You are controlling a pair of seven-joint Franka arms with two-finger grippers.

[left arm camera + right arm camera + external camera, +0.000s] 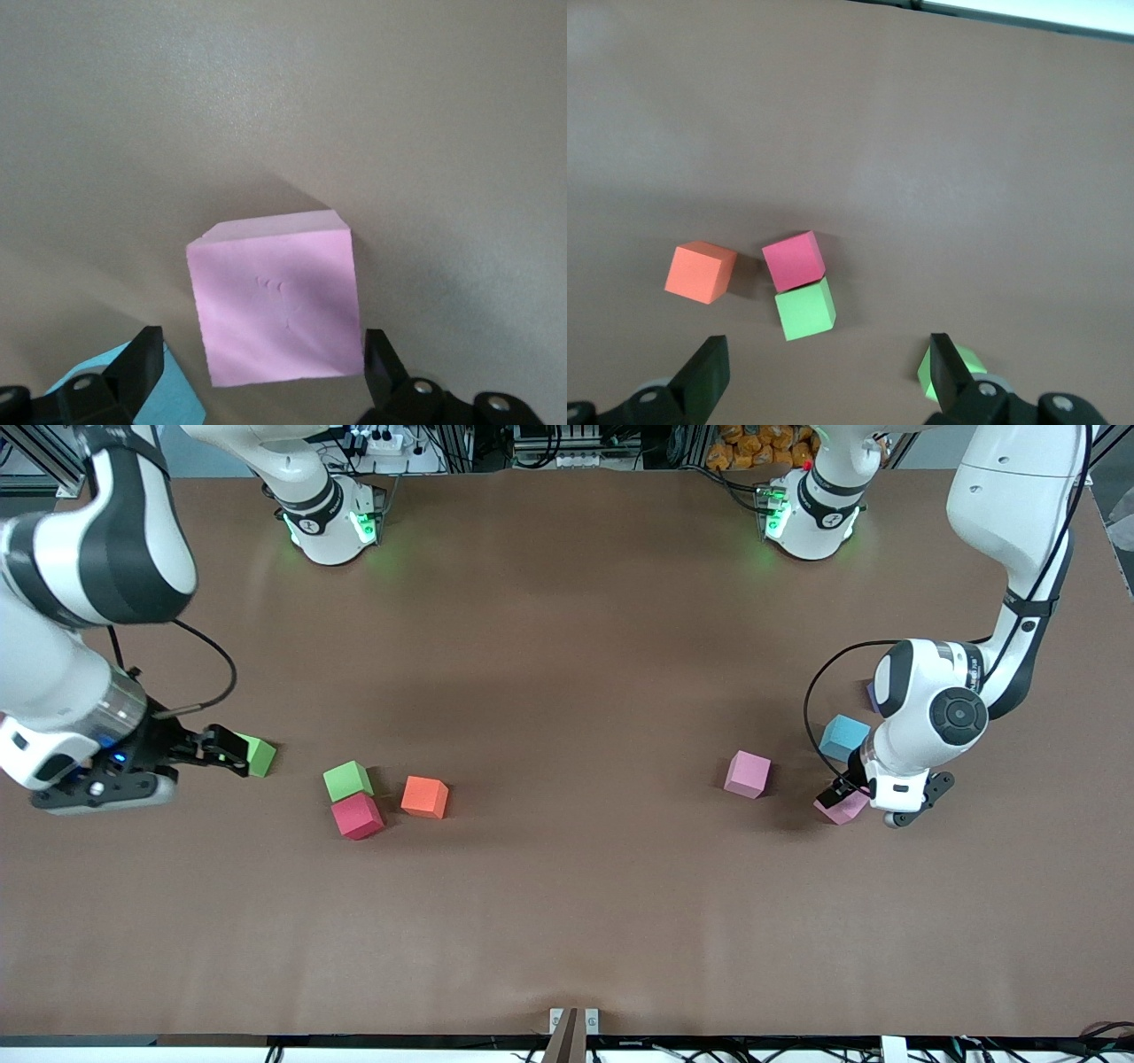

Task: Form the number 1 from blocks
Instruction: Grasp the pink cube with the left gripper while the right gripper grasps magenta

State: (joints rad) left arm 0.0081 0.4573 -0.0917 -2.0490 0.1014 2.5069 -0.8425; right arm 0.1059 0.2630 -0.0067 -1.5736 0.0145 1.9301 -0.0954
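Near the left arm's end of the table (567, 921), the left gripper (852, 795) hangs over a pink block (846, 808), jaws wide and holding nothing. A blue block (843, 737) lies just beside that one, farther from the front camera; the second pink block (747, 773) sits near it, toward the right arm's end. Well apart from it, the red block (358, 816) touches a green cube (347, 780), with the orange block (424, 796) just beside. The right gripper (221, 748), open and empty, hangs by another green cube (259, 755).
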